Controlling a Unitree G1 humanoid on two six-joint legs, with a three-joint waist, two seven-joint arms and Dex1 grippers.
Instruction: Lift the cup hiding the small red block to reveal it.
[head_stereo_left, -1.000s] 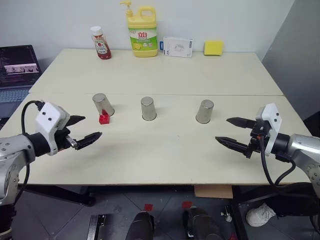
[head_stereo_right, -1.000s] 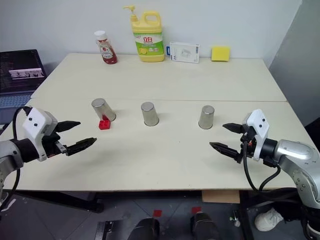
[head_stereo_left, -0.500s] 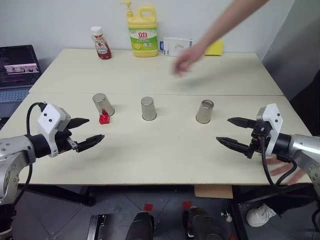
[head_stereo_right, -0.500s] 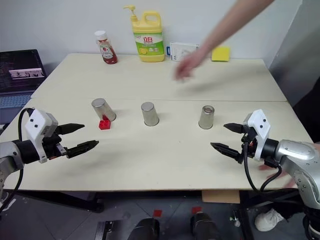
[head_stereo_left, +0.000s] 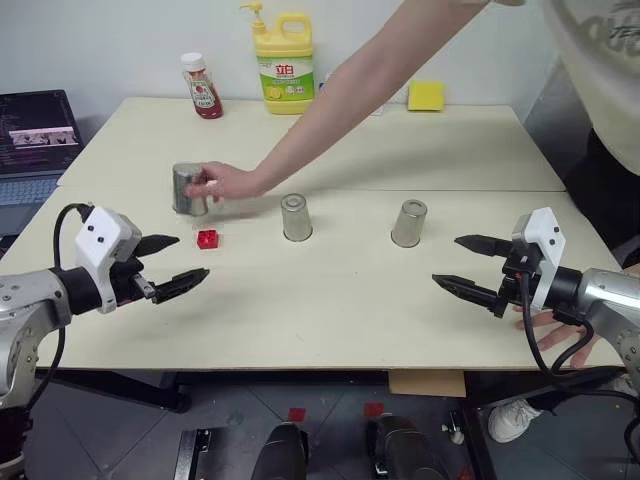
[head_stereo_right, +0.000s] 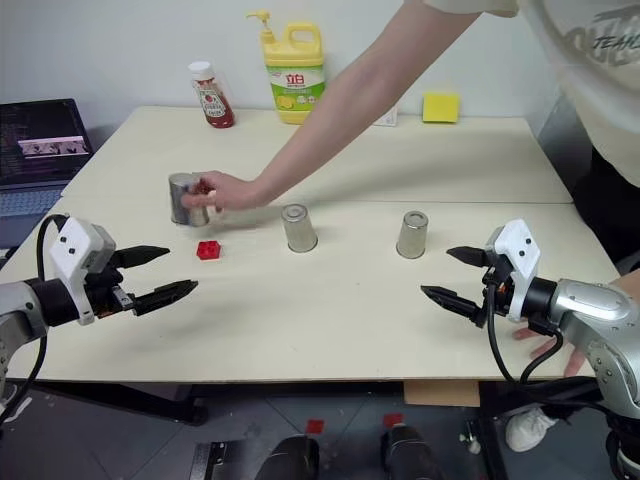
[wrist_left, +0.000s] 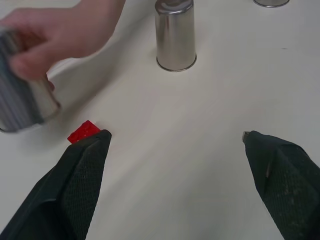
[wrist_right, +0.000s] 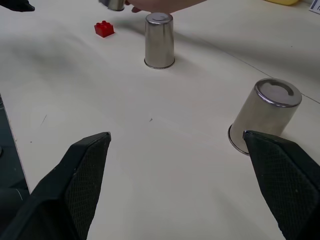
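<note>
Person's hand lifting cup, small red block beside it, both grippers' fingers spread near table front edge

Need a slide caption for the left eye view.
Person's hand lifts silver metal cup beside small red block; both open grippers wait.

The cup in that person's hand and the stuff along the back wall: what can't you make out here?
- Held cup: whether it touches the table; the person's hand covers its side, and the left wrist view blurs it.
- White box: mostly behind the arm.
- Detergent bottle label: print too small.
</note>
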